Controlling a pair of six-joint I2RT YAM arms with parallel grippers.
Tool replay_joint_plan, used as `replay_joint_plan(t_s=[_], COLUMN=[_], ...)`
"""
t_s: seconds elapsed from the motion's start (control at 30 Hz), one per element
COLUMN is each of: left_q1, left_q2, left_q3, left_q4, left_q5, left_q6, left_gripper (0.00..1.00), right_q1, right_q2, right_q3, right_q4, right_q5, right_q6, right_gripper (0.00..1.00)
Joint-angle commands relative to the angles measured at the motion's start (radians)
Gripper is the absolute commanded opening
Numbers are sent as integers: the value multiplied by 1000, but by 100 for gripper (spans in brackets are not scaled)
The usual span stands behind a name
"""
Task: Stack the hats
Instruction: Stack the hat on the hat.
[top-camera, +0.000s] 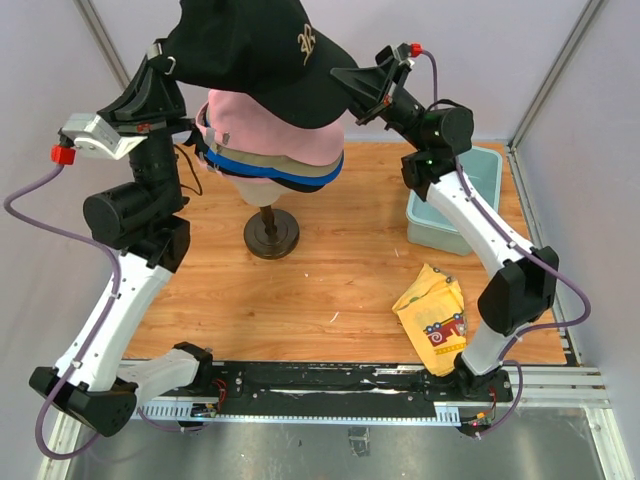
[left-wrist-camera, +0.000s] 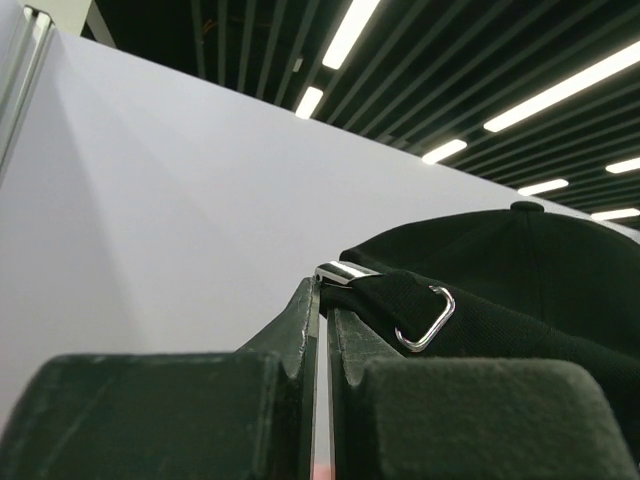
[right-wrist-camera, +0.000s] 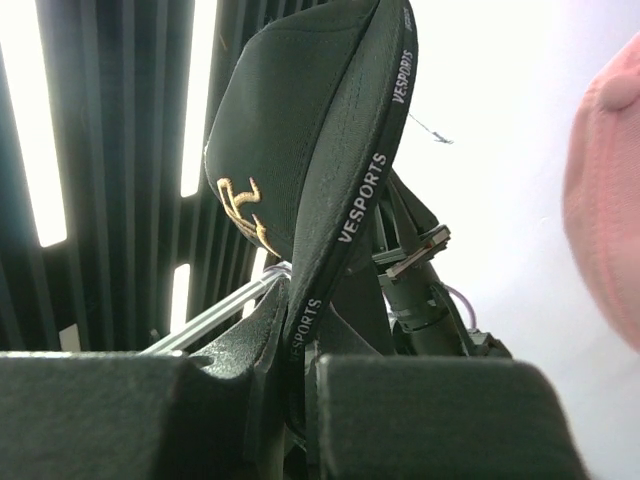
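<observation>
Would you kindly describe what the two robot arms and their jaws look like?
Both the left arm and the right arm have smooth white link shells between chunky black joint housings. A looping mauve cable runs along each, ending in a red plug at the wrist. The jaws are matte black, wedge-shaped and rough-textured.

The light wooden table (top-camera: 340, 290) carries a round dark stand base (top-camera: 271, 237). To the right of the base sit a pale teal plastic bin (top-camera: 425, 232) and a crumpled yellow cloth (top-camera: 435, 315).

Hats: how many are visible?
4. Black hat held aloft between the left claw and right claw; a pink hat on the dummy head, with a tan hat and a blue hat peeking out beneath it. Others may be hidden.
</observation>
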Motion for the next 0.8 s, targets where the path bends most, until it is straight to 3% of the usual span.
replay_joint_plan(t_s=[0.0,0.53,0.77], left_q1=[2,3,3], left_q2=[-25,-48,-85], left_q3=[-8,-103,-146], left_q4=[53,-27,-67], left_q5=[-46,-107,-119], left_q6=[39,114,110], left_gripper=[1,1,1], right_q1=[-82,-151,-175], right_q2=[53,224,248], right_q3=[47,104,78], right_q4=[61,121,193], right_q5=[33,48,76], right_q6=[176,258,336], right_gripper=[1,2,9])
